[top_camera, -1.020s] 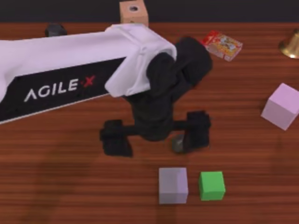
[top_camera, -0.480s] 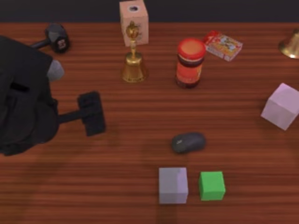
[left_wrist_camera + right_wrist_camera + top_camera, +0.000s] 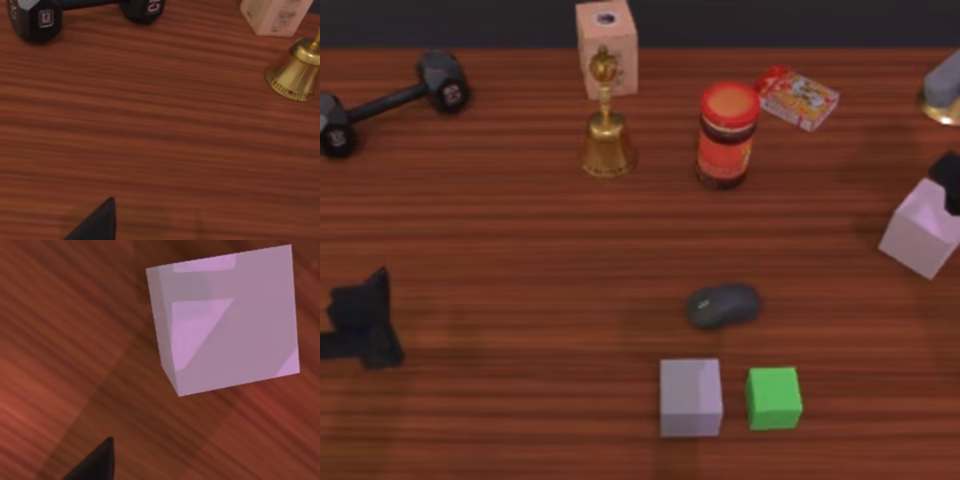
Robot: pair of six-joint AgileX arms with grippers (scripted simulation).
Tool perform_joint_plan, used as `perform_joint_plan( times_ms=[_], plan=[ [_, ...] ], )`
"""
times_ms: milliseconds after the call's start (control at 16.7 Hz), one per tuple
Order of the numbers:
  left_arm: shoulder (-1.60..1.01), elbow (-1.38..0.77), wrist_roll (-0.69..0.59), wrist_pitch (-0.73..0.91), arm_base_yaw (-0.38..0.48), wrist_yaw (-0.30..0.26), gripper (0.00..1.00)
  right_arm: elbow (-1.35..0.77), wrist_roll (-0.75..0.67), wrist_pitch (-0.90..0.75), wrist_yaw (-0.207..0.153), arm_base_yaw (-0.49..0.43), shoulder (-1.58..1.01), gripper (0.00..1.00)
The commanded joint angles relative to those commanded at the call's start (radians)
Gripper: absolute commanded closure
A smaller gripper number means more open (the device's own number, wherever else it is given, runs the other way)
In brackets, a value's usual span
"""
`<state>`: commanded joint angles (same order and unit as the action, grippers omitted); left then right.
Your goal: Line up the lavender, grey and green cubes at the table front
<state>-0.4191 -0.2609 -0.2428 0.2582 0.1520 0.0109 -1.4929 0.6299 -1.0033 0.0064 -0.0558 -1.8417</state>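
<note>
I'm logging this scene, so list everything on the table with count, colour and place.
lavender cube: 1, pale lavender, right edge
grey cube: 1, bluish-grey, front centre
green cube: 1, green, beside grey
mouse: 1, dark grey, centre
jar: 1, red, back
bells: 2, gold, back centre, far right
block: 1, tan-pink, back
dumbbell: 1, black, back left
packet: 1, red-yellow, back right
left end effector: black, left edge
right end effector: black, over lavender cube

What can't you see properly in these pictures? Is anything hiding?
- Right gripper: the top view's right edge cuts it off; whether its fingers are open or shut cannot be told.
- Left gripper: only a dark piece shows at the top view's left edge.
- Lavender cube: the right gripper covers one corner in the top view.
- Second bell: mostly hidden by the edge and the right arm.
- Playing-card box: print too small to read.
</note>
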Motion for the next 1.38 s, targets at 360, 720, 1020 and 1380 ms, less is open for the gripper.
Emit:
perform_joint_plan(
  times_ms=[360, 720, 1020, 1380],
  plan=[
    [0.37, 0.232, 0.21, -0.222, -0.15, -0.01, 0.0, -0.303, 0.122, -0.179, -0.003, -0.012, -0.323, 0.0],
    [0.419, 0.261, 0.243, -0.258, -0.172, -0.011, 0.0, -0.349, 0.139, -0.201, -0.003, -0.013, -0.366, 0.0],
    [0.419, 0.261, 0.243, -0.258, -0.172, -0.011, 0.0, -0.293, 0.139, -0.125, -0.003, -0.012, -0.389, 0.0],
    [0.419, 0.261, 0.243, -0.258, -0.172, -0.011, 0.0, -0.155, 0.136, 0.093, -0.002, -0.015, -0.465, 0.0]
  ],
)
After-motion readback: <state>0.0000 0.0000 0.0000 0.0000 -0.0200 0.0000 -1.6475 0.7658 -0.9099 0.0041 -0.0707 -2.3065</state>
